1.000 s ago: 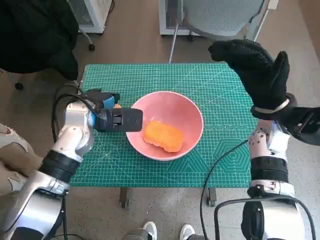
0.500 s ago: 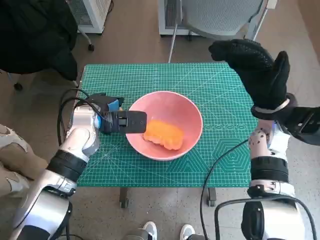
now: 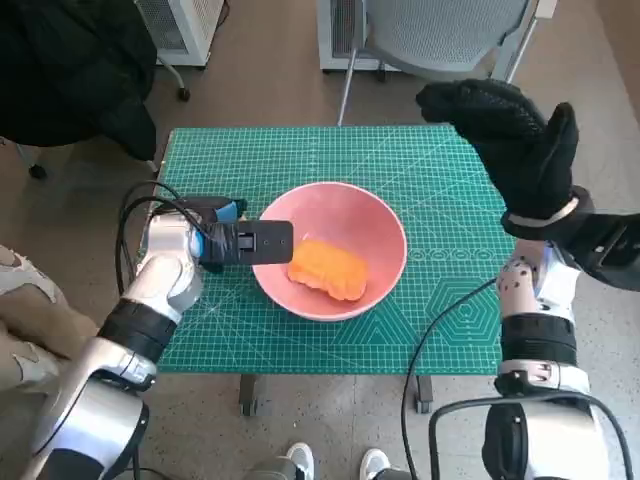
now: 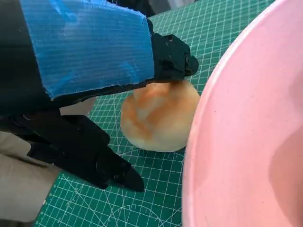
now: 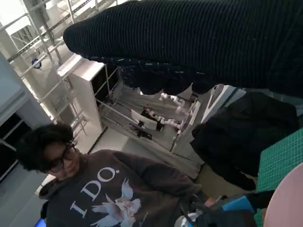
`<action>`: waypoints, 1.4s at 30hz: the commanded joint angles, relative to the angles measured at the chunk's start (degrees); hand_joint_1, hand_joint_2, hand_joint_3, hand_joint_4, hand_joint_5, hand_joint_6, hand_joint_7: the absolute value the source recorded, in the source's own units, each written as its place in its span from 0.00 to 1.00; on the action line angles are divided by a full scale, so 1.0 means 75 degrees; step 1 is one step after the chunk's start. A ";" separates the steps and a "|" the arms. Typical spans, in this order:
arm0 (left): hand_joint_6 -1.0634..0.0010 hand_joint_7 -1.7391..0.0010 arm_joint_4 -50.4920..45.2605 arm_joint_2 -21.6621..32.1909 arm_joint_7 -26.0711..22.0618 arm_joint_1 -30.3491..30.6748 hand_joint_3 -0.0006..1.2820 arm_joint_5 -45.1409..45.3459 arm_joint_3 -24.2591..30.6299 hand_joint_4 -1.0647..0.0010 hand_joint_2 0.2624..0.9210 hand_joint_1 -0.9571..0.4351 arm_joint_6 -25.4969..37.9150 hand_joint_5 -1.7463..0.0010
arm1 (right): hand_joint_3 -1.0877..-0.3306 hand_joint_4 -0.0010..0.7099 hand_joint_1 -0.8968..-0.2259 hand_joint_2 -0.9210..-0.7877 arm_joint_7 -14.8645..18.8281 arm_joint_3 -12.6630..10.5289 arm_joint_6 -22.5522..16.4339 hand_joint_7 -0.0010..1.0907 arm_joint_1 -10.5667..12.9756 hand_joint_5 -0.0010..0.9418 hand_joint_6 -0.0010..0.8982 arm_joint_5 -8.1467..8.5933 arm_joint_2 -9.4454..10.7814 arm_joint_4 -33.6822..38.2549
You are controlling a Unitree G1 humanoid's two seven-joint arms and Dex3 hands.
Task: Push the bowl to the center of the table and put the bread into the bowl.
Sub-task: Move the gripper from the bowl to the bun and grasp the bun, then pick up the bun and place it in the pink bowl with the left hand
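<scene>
One pink bowl (image 3: pixel 335 250), two breads: orange loaf (image 3: pixel 328 269) inside, bun (image 4: pixel 158 116) outside.

Setting: a counter covered by a green cutting mat (image 3: pixel 430 190) on a brown floor (image 3: pixel 270 70); grey mesh chair (image 3: pixel 440 30) beyond, white cabinet (image 3: pixel 180 25) far left.

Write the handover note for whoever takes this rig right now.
Left hand: low on the mat at the pink bowl's rim, fingers spread around a round bread roll; upper fingers touch it, firm grip unclear.
Right hand: raised over the table's far right corner, holding nothing.
Done: bowl sits about mid-table; one orange bread piece lies inside it.
Left: the roll lies outside the bowl, against its wall. Probably lift it in, then withdraw.
</scene>
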 commanded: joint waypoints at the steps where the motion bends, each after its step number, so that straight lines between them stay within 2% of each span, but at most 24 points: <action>1: 0.63 0.98 0.0102 -0.0018 0.0147 -0.0100 0.10 -0.0109 0.0049 0.45 0.97 0.92 0.0021 0.30 | 0.30 0.40 0.25 0.00 0.0075 0.0026 0.0104 0.00 0.0210 0.00 0.36 0.0011 -0.0030 -0.0035; 8: 0.51 0.95 0.0534 -0.0057 0.0747 -0.0163 0.12 -0.0070 -0.0027 0.45 1.00 0.94 -0.0162 0.24 | 0.31 0.40 0.25 0.00 0.0142 0.0012 0.0124 0.00 0.0211 0.01 0.37 0.0049 -0.0027 -0.0036; 10: 0.40 0.92 0.0641 -0.0035 0.1108 -0.0133 0.13 -0.0025 -0.0050 0.46 1.00 0.95 -0.0305 0.23 | 0.31 0.41 0.26 0.00 0.0162 0.0005 0.0118 0.00 0.0207 0.01 0.37 0.0053 -0.0025 -0.0020; 11: 0.42 0.81 0.0691 -0.0028 0.1252 -0.0127 0.12 -0.0014 -0.0060 0.45 1.00 0.89 -0.0367 0.23 | 0.31 0.41 0.26 0.00 0.0168 0.0001 0.0117 0.00 0.0199 0.01 0.37 0.0052 -0.0026 -0.0006; 12: 0.46 0.64 0.0739 -0.0006 0.1481 -0.0100 0.13 0.0019 -0.0081 0.45 1.00 0.82 -0.0457 0.21 | 0.31 0.41 0.26 0.00 0.0177 -0.0002 0.0118 0.00 0.0193 0.01 0.37 0.0054 -0.0028 0.0001; 13: 0.47 0.54 0.0790 0.0006 0.1652 -0.0088 0.13 0.0038 -0.0098 0.46 1.00 0.77 -0.0526 0.20 | 0.31 0.41 0.26 0.00 0.0184 -0.0004 0.0118 0.01 0.0187 0.01 0.37 0.0055 -0.0029 0.0008; 14: 0.48 0.47 0.0837 0.0009 0.1760 -0.0089 0.13 0.0043 -0.0111 0.46 1.00 0.74 -0.0573 0.19 | 0.31 0.41 0.26 0.00 0.0189 -0.0006 0.0119 0.01 0.0184 0.01 0.37 0.0055 -0.0030 0.0011; 17: 0.46 0.40 0.0771 0.0108 0.2222 0.0019 0.12 0.0064 -0.0106 0.48 1.00 0.71 -0.0766 0.19 | 0.30 0.41 0.26 0.00 0.0206 -0.0012 0.0103 0.00 0.0167 0.00 0.37 0.0048 -0.0039 0.0035; 23: 0.43 0.35 0.0525 0.0230 0.2557 0.0115 0.12 -0.0008 0.0010 0.50 0.99 0.69 -0.0822 0.20 | 0.30 0.41 0.26 0.00 0.0232 -0.0034 0.0108 0.00 0.0121 0.00 0.37 0.0043 -0.0056 0.0094; 28: 0.44 0.38 0.0320 0.0293 0.2468 0.0114 0.13 -0.0006 0.0040 0.51 1.00 0.69 -0.0702 0.16 | 0.30 0.41 0.26 0.00 0.0245 -0.0036 0.0068 0.00 0.0106 0.00 0.37 0.0034 -0.0031 0.0133; 37: 0.45 0.38 0.0036 0.0373 0.2296 0.0136 0.15 -0.0061 0.0111 0.52 0.99 0.69 -0.0543 0.13 | 0.30 0.41 0.26 0.00 0.0254 -0.0034 0.0044 0.00 0.0083 0.00 0.37 0.0037 -0.0006 0.0161; 42: 0.46 0.39 -0.0707 0.0647 0.2127 0.0265 0.15 -0.0064 0.0301 0.52 1.00 0.69 -0.0422 0.13 | 0.30 0.42 0.26 0.00 0.0259 -0.0029 0.0055 0.00 0.0087 0.01 0.37 0.0044 -0.0003 0.0126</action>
